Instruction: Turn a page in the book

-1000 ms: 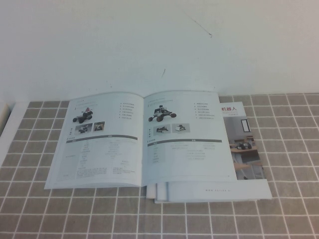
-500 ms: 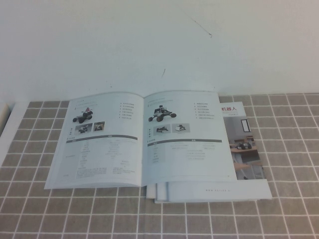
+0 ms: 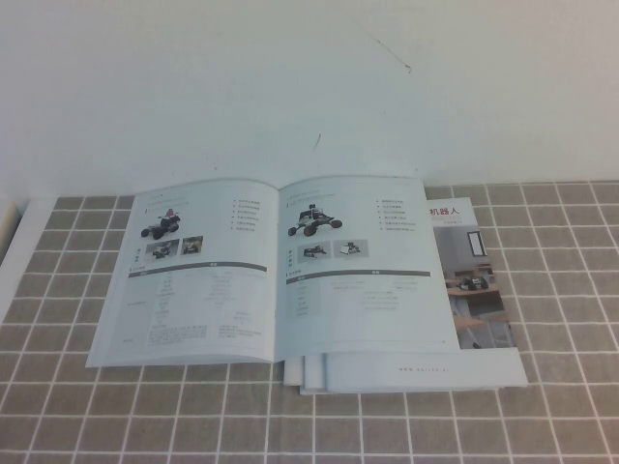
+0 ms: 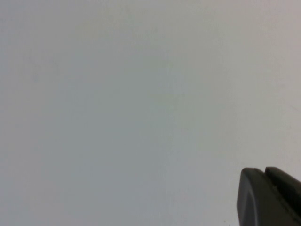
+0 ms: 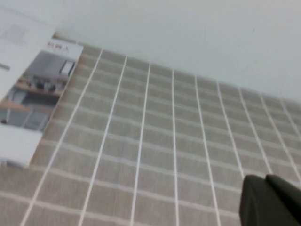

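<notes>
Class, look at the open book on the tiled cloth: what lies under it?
Under the book lies a booklet, its room-photo cover showing at the right, and more white sheets stick out in front. How many, and the rest of the booklet, are covered.

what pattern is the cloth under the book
A grey-brown grid of squares with thin white lines on the cloth under the book; clearest in the high view.

We see the book point(image 3: 276, 271) lying open on the tiled mat point(image 3: 561, 406), its far edge close to the wall point(image 3: 309, 87) behind it. The page point(image 3: 363, 266) lies flat as the book's right half, and it overlaps the booklet point(image 3: 479, 290), which sticks out from under it to the right and toward us.
</notes>
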Controlling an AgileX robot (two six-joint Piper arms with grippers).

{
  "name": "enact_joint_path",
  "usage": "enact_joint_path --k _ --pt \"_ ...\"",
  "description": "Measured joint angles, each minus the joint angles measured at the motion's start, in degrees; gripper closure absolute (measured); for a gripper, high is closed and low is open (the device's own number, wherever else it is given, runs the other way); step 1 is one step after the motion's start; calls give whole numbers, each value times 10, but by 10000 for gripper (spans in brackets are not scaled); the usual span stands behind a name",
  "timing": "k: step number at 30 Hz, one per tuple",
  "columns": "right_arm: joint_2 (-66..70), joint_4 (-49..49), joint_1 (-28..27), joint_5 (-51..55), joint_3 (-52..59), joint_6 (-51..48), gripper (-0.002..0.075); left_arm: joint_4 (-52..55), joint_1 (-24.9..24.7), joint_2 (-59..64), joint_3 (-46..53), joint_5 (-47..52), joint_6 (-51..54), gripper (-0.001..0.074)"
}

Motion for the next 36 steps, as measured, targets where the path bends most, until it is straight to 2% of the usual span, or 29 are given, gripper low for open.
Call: enact_joint_path --k 11,18,20,23,25,28,33,36 --pt "0 -13 0 -326 0 0 728 0 0 0 0 -56 -7 739" --pt "0 -13 0 -472 0 10 728 0 0 0 0 -96 -7 739" --pt "0 -10 0 -512 0 12 728 0 0 0 -1 -93 -7 739" --pt "0 -8 0 -562 0 13 728 0 0 0 -36 -36 17 739" --pt "0 -7 0 -568 -3 13 728 1 0 0 -74 15 55 739" --pt "0 -7 0 -514 -40 13 728 2 0 4 -135 92 96 739" --pt "0 -3 0 -374 -167 15 728 0 0 73 -246 191 86 739" --pt "23 -1 0 -325 -234 29 728 0 0 147 -303 218 65 739"
